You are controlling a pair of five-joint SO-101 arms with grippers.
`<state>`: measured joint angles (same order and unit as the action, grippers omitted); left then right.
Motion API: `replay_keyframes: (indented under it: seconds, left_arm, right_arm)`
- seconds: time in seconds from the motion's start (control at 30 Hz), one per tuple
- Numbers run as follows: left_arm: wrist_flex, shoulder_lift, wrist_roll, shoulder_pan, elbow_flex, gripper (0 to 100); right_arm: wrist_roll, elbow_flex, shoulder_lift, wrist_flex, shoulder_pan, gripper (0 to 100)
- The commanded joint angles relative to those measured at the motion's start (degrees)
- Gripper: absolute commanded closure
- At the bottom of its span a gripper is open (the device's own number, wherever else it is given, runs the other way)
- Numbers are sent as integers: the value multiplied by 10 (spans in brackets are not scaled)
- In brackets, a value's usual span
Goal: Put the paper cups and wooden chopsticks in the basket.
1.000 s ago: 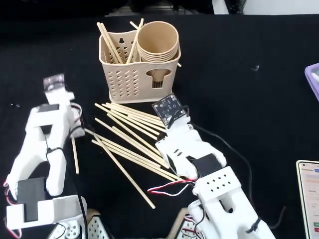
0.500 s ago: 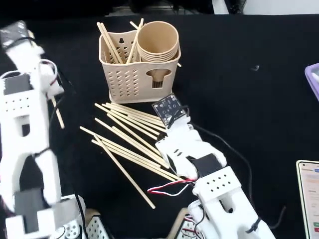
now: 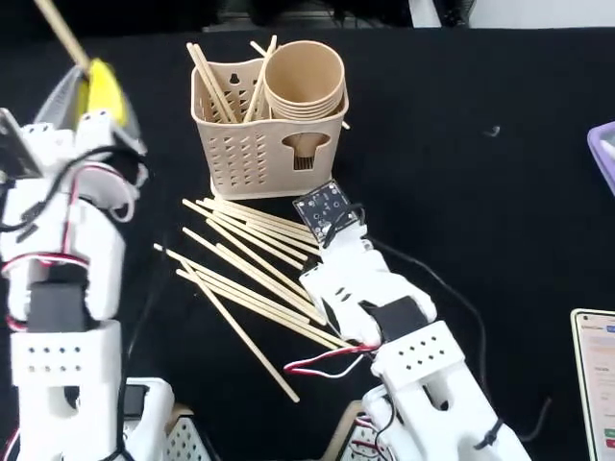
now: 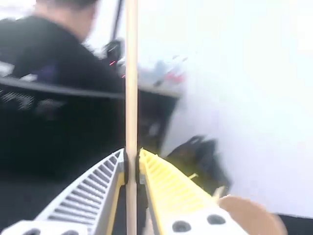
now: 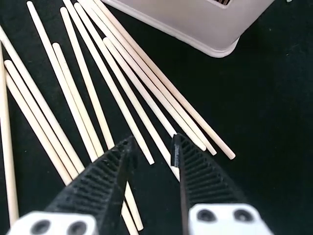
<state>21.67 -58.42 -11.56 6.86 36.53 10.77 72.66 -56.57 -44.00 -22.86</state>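
A beige basket [image 3: 252,158] at the back of the table holds stacked paper cups [image 3: 306,77] and a few chopsticks [image 3: 213,84]. Several loose chopsticks [image 3: 252,271] are fanned out on the black cloth in front of it. My left gripper [image 3: 88,72] is raised high at the far left, left of the basket, shut on one chopstick [image 3: 58,29] that points up past its fingers. The left wrist view shows that stick [image 4: 131,88] pinched between the jaws of the left gripper [image 4: 131,155]. My right gripper [image 5: 152,144] is open, low over the loose sticks [image 5: 98,83] near the basket [image 5: 195,24].
A purple object [image 3: 603,144] sits at the right edge of the table and a screen device [image 3: 596,379] lies at the front right. The right arm's body [image 3: 384,317] and its wires cover the near ends of some sticks.
The left arm has risen from the table at the left and swung up and back, carrying one chopstick. The right arm has not moved.
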Motion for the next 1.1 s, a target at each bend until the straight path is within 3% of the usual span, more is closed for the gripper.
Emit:
replay_keyframes:
  seconds: [0.0,0.13,0.37,0.7,0.93,1.07]
  left_arm:
    - [-165,-15,-4,-73,47,968]
    - [-280,-10,-4,-119,109,970]
    - [-318,112,-4,-138,76,968]
    - [-318,310,-4,-132,-35,966]
    - [-313,332,-7,-109,-31,894]
    - [-248,331,-5,-109,-51,893]
  right_arm:
    - [5,7,-15,14,11,875]
    - [5,11,-12,28,11,875]
    - [28,19,-15,30,11,876]
    - [29,19,-14,30,11,877]
    - [29,19,-13,31,11,876]
    - [29,19,-13,31,11,876]
